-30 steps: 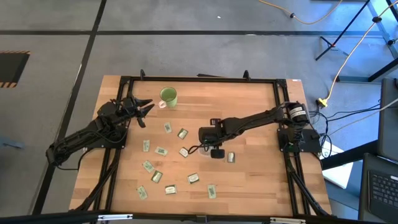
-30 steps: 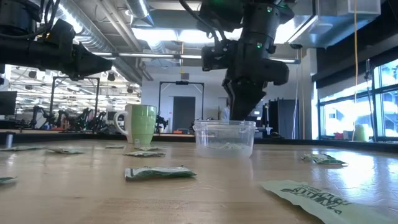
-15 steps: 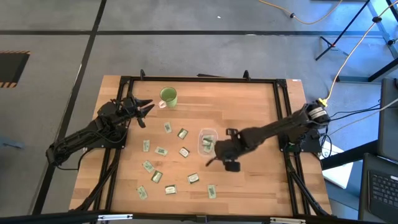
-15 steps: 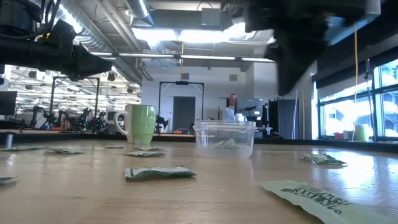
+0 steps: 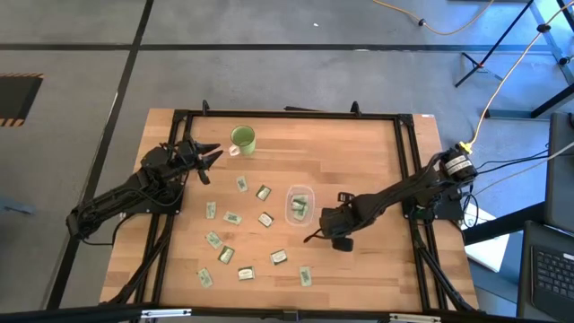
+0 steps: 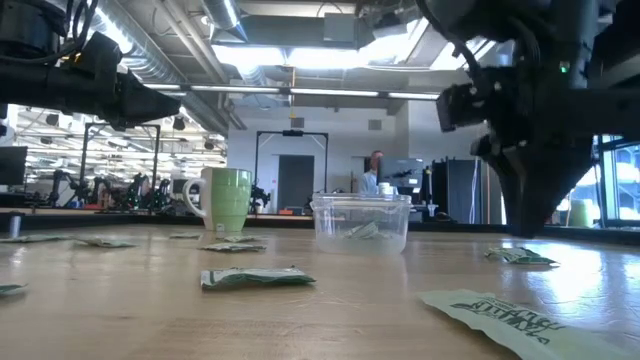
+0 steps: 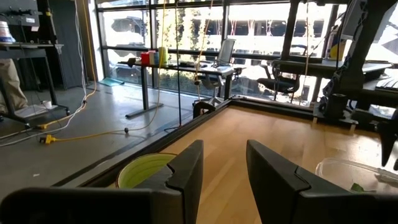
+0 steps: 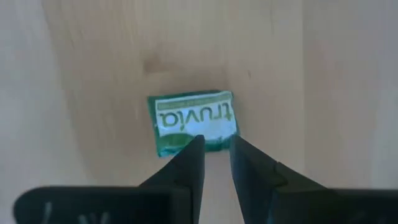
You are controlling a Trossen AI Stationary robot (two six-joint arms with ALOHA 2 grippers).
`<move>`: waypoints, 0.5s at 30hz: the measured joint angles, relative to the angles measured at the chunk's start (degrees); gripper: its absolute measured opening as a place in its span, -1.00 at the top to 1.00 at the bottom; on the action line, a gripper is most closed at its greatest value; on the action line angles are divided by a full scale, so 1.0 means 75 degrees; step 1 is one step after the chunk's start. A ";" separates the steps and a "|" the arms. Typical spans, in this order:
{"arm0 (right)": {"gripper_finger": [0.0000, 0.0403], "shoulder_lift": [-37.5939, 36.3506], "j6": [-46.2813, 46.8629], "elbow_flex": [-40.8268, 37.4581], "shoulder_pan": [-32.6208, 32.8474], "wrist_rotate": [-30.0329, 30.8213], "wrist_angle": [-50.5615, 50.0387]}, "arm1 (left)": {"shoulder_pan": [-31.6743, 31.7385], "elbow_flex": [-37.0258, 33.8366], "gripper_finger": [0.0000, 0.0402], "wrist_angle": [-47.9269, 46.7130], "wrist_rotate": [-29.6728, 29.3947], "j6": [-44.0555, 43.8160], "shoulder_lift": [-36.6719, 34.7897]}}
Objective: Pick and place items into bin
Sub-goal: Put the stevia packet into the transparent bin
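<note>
The right wrist view shows writing: a green and white packet [image 8: 193, 122] printed "truvia" lies flat on the wooden table [image 8: 93, 56] directly beyond the right gripper [image 8: 216, 155], whose fingers stand slightly apart with nothing between them. In the high view that gripper [image 5: 334, 235] sits just beside the clear bin [image 5: 299, 204], on the side away from the green mug [image 5: 242, 138], and the packet itself is hidden under the arm. The bin holds at least 1 packet; the low view shows one resting inside its clear wall [image 6: 361, 221]. Other packets [image 5: 232, 218] lie scattered beyond the bin from the right gripper. The nearest packet in the low view [image 6: 515, 318] carries lettering too slanted to read. The left gripper [image 5: 208, 157] waits near the mug, fingers [image 7: 186, 171] apart and empty.
</note>
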 joint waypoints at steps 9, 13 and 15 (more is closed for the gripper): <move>0.84 -0.0019 -0.0036 -0.0614 -0.0189 -0.0111 0.0717 | -0.0002 0.0003 0.42 0.0000 0.0000 0.0000 0.0000; 0.97 -0.0026 -0.0082 -0.0649 -0.0188 -0.0125 0.0726 | 0.0000 0.0002 0.42 0.0000 0.0000 0.0000 0.0000; 0.97 -0.0026 -0.0136 -0.0639 -0.0187 -0.0126 0.0710 | 0.0000 0.0003 0.42 0.0000 0.0000 0.0000 0.0000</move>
